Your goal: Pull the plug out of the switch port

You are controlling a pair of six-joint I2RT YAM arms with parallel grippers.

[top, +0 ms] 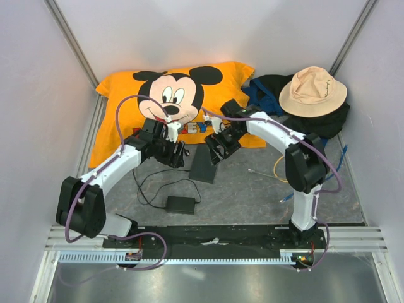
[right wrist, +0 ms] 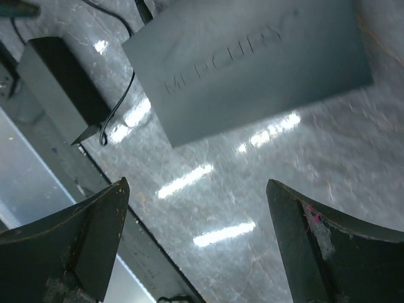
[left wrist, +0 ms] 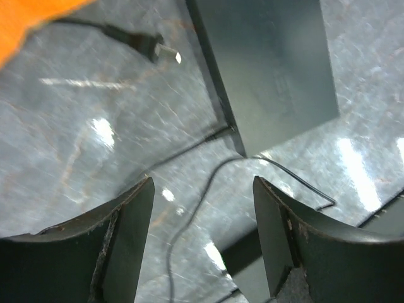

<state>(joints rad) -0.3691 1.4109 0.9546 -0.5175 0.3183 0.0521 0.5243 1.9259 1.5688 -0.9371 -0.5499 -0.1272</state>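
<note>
The switch (top: 205, 165) is a flat matte black box lying on the grey table between my two grippers. In the left wrist view the switch (left wrist: 271, 69) fills the upper right; its sockets do not show. A black plug with a shiny metal tip (left wrist: 158, 49) lies on the table left of the switch, apart from it. A thin black cord (left wrist: 202, 196) runs below my left gripper (left wrist: 203, 208), which is open and empty. My right gripper (right wrist: 197, 214) is open and empty, just short of the switch (right wrist: 252, 63), which bears raised lettering.
A small black power brick (top: 180, 204) with a thin cord lies near the front; it also shows in the right wrist view (right wrist: 60, 88). An orange Mickey Mouse cloth (top: 126, 107) lies at the back, a beige hat (top: 312, 90) on dark clothing at the back right. Yellow and blue cables (top: 278, 169) lie at the right.
</note>
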